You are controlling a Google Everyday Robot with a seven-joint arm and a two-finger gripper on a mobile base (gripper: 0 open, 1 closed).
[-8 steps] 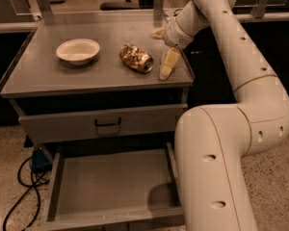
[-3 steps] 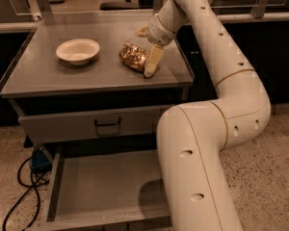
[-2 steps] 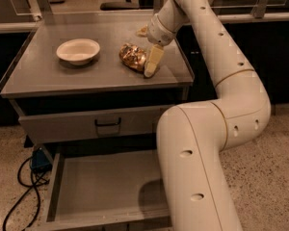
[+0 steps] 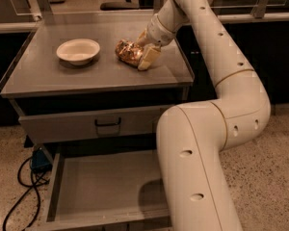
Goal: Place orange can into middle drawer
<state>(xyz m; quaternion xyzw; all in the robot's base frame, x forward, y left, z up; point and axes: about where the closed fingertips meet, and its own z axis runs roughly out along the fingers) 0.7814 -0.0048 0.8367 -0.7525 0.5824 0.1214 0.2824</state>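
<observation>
The orange can (image 4: 126,52), dented and shiny, lies on its side on the grey cabinet top (image 4: 48,76), right of centre. My gripper (image 4: 145,48) is at the can's right end, low over the top. It is half open and closing, with one pale finger (image 4: 149,57) against the can's near right side and the other behind it. The middle drawer (image 4: 106,186) is pulled out below, showing a bare grey floor and low side walls. My arm's big white elbow covers its right part.
A white bowl (image 4: 78,50) sits on the top left of the can. A closed grey drawer front with a black handle (image 4: 108,123) lies above the open drawer. Black cables (image 4: 19,189) and a blue object (image 4: 38,160) lie on the floor at left.
My gripper has moved left along the cabinet top, from a gap right of the can to right against its end. The can has shifted slightly left and back; the bowl has not moved.
</observation>
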